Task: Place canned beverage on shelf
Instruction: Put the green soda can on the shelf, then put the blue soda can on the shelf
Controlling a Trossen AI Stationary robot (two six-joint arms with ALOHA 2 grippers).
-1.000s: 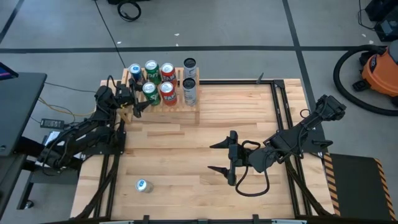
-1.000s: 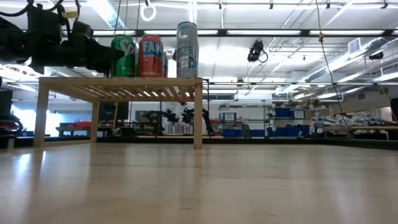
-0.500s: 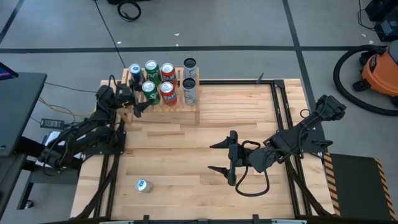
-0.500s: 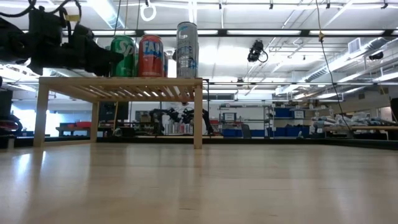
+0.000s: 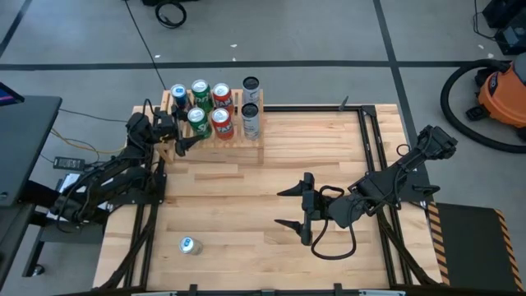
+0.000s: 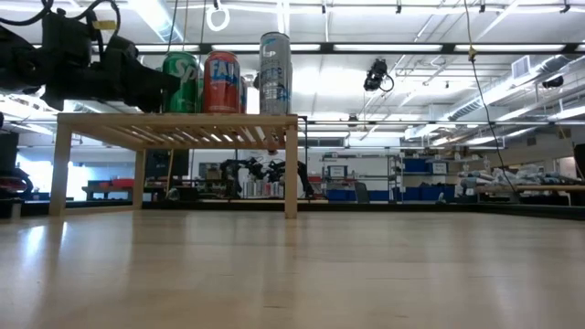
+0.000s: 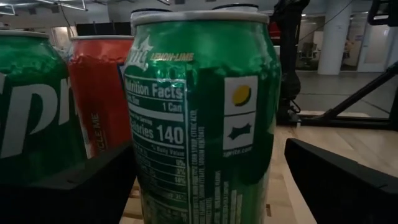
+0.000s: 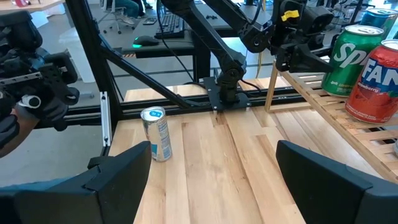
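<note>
The light-wood slatted shelf [image 5: 237, 136] stands at the table's far left and holds several upright cans. My left gripper [image 5: 189, 128] is open around the front-row green can [image 7: 205, 112], which stands on the slats; one finger [image 7: 74, 193] is on each side. In the low view this gripper [image 6: 137, 78] is level with the cans above the shelf top [image 6: 183, 121]. My right gripper [image 5: 297, 210] is open and empty over the table's middle. A small blue-and-silver can [image 5: 189, 245] stands upright on the table near the front left; it also shows in the right wrist view [image 8: 155, 134]. My left gripper's fingers come level from the table's left and stand on either side of the green can's wall. A gap shows between the can and one finger [image 7: 336, 180]. Whether the other finger [image 7: 93, 186] touches the can, I cannot tell.
A red can [image 5: 220, 121] and a silver can [image 5: 251, 117] stand beside the green one in the shelf's front row, with others [image 5: 200, 89] behind. Black frame rails [image 5: 374, 156] run along the table's sides. Bare wood [image 5: 246, 197] lies between the shelf and the loose can.
</note>
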